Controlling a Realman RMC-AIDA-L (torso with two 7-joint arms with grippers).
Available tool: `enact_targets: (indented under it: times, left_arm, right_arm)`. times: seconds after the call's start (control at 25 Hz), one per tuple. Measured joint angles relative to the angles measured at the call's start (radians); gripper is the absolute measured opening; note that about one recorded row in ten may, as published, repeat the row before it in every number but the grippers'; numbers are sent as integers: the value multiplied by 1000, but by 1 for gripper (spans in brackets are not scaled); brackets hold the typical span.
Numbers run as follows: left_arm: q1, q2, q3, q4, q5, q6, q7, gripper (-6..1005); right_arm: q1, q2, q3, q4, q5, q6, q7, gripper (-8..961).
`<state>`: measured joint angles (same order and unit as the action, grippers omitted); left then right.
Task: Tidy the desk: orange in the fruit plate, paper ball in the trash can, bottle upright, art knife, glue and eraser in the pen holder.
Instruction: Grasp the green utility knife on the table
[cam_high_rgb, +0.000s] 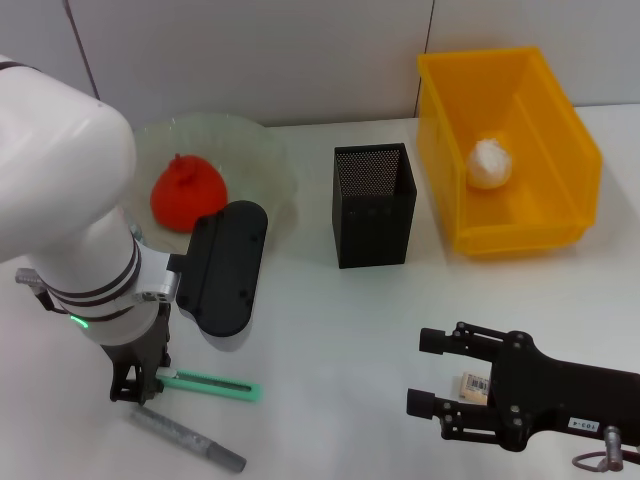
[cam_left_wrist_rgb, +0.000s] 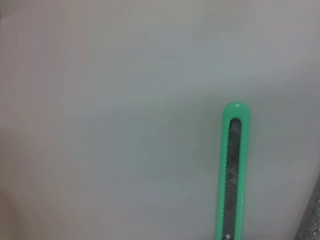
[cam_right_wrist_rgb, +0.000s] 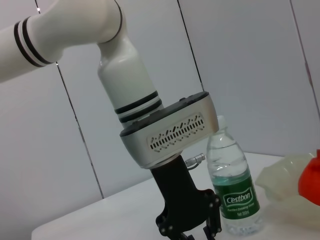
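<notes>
Head view: left gripper (cam_high_rgb: 133, 388) sits down over the art knife's (cam_high_rgb: 212, 385) left end, grip unclear; right gripper (cam_high_rgb: 425, 372) gapes beside the eraser (cam_high_rgb: 474, 386).

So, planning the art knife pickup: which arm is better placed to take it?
Left. The left gripper is right at one end of the art knife, which shows in its wrist view. The right gripper, open, is across the table by the eraser.

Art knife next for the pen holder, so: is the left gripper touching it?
Cannot tell. In the head view the left gripper stands at the art knife's end, but neither contact nor gap shows plainly.
</notes>
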<state>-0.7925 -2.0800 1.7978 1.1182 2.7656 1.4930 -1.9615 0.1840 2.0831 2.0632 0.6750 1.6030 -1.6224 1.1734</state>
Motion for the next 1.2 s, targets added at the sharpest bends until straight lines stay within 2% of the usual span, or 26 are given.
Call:
enact_targets:
  times: [0.24,0.48,1.2]
  left_arm:
    - [-2,0,0,-11,0,-1,-10,237]
    - [-1,0,0,-12,0,-2,-16,167]
    - [3,0,17,-8,2,1,-27,157]
  right_arm:
    - [1,0,0,0,0,-2,0,762]
    - [4,0,0,0,0,-2,1,762]
    - [20,0,0,-7,2,-13,3,762]
